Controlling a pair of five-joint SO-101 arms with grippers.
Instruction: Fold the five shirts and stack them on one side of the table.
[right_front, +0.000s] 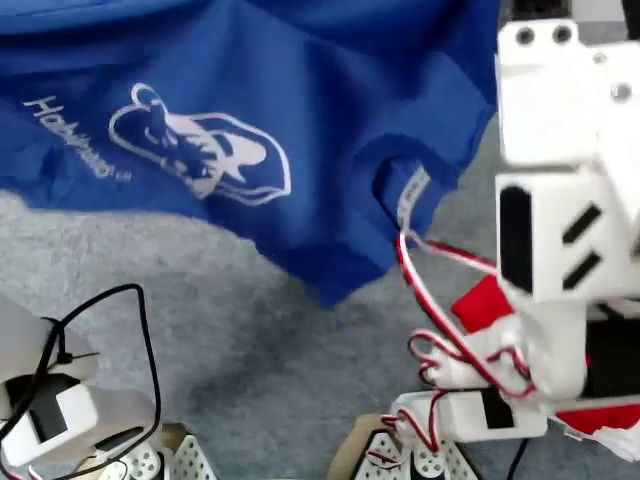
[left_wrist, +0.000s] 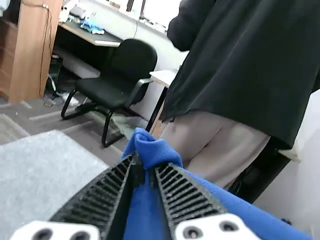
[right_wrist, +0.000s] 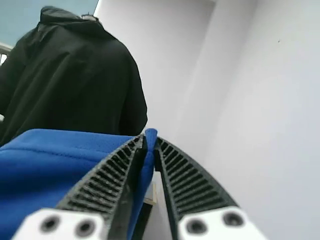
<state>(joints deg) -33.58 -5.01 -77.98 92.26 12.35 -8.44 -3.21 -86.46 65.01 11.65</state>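
A blue shirt (right_front: 300, 120) with a white print hangs lifted above the grey table (right_front: 230, 340), its collar and label (right_front: 410, 195) facing down toward the front. In the left wrist view my left gripper (left_wrist: 145, 167) is shut on a bunched fold of the blue shirt (left_wrist: 150, 147). My right gripper (right_wrist: 150, 142) is shut on a thin edge of the blue shirt (right_wrist: 50, 160), held high. A red shirt (right_front: 485, 300) lies on the table at the right, partly behind a white arm (right_front: 560, 200).
Red and white cables (right_front: 440, 300) loop from the white arm down to its base. Another arm's base (right_front: 60, 410) with a black cable sits at the front left. Bare grey table shows under the shirt's lower edge.
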